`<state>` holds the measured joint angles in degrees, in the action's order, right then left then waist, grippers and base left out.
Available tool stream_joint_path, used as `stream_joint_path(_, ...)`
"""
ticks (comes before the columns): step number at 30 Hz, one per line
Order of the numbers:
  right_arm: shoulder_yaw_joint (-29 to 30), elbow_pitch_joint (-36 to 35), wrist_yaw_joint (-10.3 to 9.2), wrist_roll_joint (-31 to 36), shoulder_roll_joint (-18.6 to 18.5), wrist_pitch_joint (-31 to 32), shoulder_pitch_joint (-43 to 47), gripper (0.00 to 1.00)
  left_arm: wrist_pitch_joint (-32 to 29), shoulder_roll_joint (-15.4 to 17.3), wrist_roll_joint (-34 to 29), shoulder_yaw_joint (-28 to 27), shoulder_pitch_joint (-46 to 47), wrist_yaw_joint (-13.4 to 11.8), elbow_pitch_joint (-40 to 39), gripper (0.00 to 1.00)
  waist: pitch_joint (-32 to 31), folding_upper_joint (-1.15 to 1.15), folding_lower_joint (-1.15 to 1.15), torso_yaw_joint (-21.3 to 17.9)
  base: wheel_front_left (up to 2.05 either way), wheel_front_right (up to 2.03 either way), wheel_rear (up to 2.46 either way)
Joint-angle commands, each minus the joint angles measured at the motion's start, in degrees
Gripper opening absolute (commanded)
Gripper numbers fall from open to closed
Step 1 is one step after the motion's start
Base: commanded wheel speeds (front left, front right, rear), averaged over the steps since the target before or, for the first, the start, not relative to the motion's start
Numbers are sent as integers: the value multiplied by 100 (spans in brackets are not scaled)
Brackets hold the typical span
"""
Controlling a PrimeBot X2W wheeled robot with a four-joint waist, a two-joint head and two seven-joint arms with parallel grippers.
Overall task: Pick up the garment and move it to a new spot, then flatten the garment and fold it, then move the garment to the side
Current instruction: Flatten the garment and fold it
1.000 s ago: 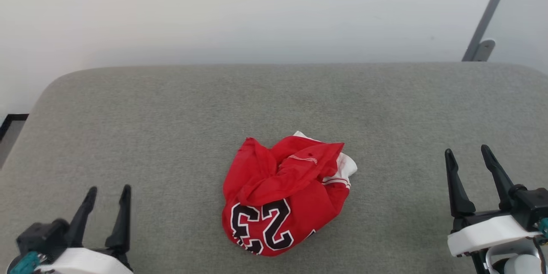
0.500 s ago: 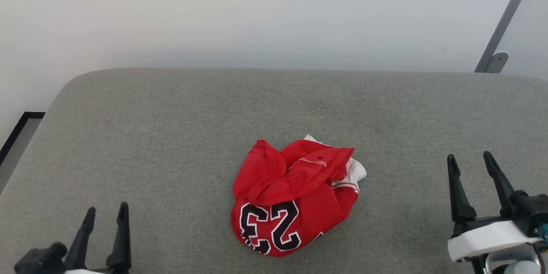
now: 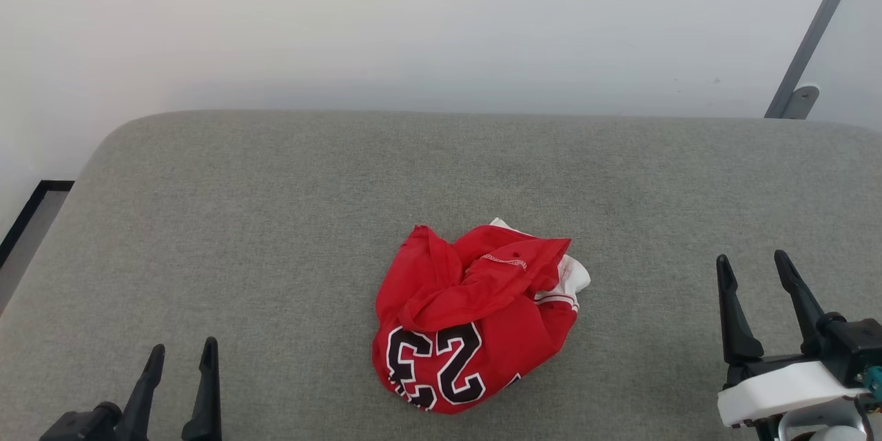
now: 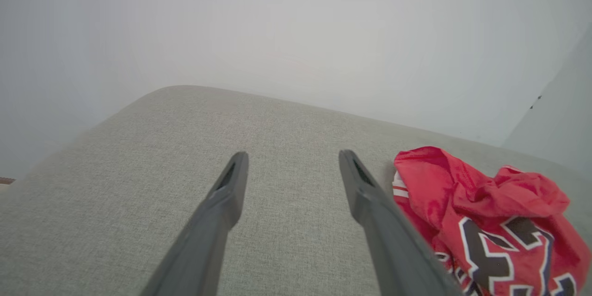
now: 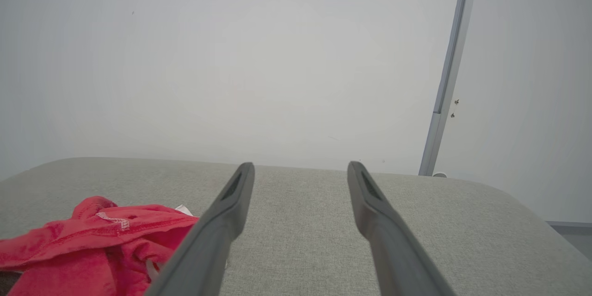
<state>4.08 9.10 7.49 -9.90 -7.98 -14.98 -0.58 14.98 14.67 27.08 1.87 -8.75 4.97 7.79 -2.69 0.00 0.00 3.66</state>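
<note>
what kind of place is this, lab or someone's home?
Probably a bare test room rather than a home: a grey padded surface set against a plain white wall, a metal strut on that wall, and a crumpled red shirt laid out.

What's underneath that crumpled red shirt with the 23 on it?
The garment lies bunched on the grey cushion; a white sleeve peeks from beneath its red folds. Anything else below is covered.

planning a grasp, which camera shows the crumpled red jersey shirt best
The head view: the whole crumpled red jersey T-shirt lies unobstructed on the grey fabric surface. The left wrist view crops its lower part; the right wrist view catches only part.
</note>
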Motion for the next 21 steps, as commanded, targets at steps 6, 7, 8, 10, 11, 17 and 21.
stream_joint_path(6,-126,32,0,47,-42,-27,72,100,29,-73,-182,-102,-32,84,2,100,42,0,0,36,0,0,0)
stream_joint_path(7,-170,61,0,51,-59,-28,76,100,29,-83,-192,-109,-25,95,1,100,52,0,0,51,0,0,0)
stream_joint_path(8,-213,96,0,48,-85,-27,64,100,29,-103,-190,-122,-13,102,-10,100,63,0,0,72,0,0,0)
stream_joint_path(10,-331,198,0,14,-134,-26,25,100,29,-116,-214,-129,11,107,-24,100,88,0,0,125,0,0,0)
stream_joint_path(11,-397,241,0,4,-169,5,-19,100,29,-120,-225,-117,22,118,-29,100,103,0,0,156,0,0,0)
stream_joint_path(17,-898,568,0,-237,-458,583,-338,100,29,-175,-236,-19,133,157,-53,100,265,0,0,435,0,0,0)
stream_joint_path(21,-1142,721,0,-376,-645,1046,-589,100,29,-218,-255,68,223,171,-43,100,416,0,0,604,0,0,0)
